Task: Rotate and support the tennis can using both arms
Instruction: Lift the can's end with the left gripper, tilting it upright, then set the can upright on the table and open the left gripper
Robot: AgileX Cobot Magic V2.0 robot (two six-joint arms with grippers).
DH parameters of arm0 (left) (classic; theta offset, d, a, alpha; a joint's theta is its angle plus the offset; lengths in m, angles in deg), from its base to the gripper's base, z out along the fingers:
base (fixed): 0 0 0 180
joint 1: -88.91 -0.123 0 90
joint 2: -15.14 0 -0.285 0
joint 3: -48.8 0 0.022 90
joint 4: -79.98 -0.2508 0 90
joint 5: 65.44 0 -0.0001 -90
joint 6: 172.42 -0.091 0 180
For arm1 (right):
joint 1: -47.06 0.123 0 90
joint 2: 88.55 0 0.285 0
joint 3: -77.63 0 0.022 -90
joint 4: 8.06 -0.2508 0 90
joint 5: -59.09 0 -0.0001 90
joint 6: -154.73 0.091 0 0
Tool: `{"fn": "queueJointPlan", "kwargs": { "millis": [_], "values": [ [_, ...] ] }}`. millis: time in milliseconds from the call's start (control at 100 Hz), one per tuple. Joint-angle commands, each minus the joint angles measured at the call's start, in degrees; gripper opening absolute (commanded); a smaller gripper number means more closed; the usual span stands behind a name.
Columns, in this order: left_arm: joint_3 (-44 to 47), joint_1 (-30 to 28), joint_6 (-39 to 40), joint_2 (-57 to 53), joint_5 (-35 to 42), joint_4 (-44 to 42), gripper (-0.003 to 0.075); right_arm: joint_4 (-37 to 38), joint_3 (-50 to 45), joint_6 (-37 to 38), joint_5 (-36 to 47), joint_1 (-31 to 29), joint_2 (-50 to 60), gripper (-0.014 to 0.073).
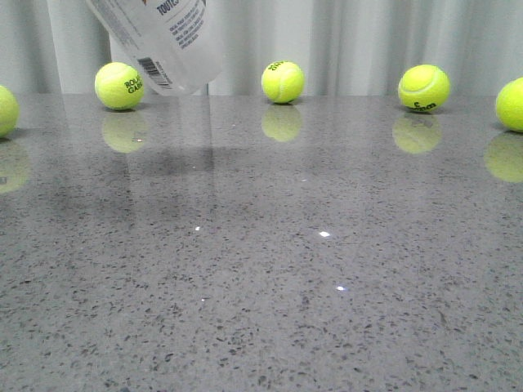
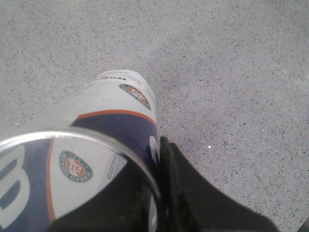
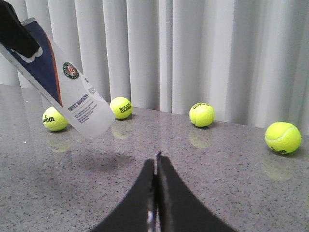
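1. Both wrist views show the left tool (image 3: 17, 31) clamping the tennis can (image 3: 67, 84) near its top; the front view shows just its lower end.
2. The can hangs tilted above the table (image 1: 261, 269), tennis balls (image 1: 283, 82) lining the far edge.
3. The right tool (image 3: 155, 193) is pressed closed, empty, well apart from the can.
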State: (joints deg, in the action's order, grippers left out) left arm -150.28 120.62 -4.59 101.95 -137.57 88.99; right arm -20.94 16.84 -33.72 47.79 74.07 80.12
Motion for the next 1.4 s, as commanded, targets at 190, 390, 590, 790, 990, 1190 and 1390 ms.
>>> {"fn": "queueJointPlan", "kwargs": {
  "millis": [190,390,590,790,990,1190,1390],
  "values": [
    [-2.4,4.9,1.8,1.0,-1.1,-1.4,-0.0019,-0.4,1.3,0.0,4.4,-0.2,-0.5,-0.006],
    [-2.4,4.9,1.8,4.3,-1.1,-1.4,-0.0018,-0.4,1.3,0.0,4.4,-0.2,-0.5,-0.006],
    [-2.4,4.9,1.8,5.0,-1.1,-0.1,0.0085,-0.4,1.3,0.0,4.4,-0.2,-0.5,-0.006],
    [-2.4,4.9,1.8,5.0,0.8,-0.6,0.0475,-0.4,1.3,0.0,4.4,-0.2,-0.5,-0.006],
    [-2.4,4.9,1.8,5.0,5.1,-0.5,0.0513,-0.4,1.3,0.0,4.4,-0.2,-0.5,-0.006],
    [-2.7,4.9,1.8,5.6,11.4,1.4,0.0513,-0.4,1.3,0.0,4.4,-0.2,-0.5,-0.006],
    [-6.9,4.9,1.3,9.2,11.4,7.9,0.0513,-0.4,1.3,0.0,4.4,-0.2,-0.5,-0.006]
  ]
}}
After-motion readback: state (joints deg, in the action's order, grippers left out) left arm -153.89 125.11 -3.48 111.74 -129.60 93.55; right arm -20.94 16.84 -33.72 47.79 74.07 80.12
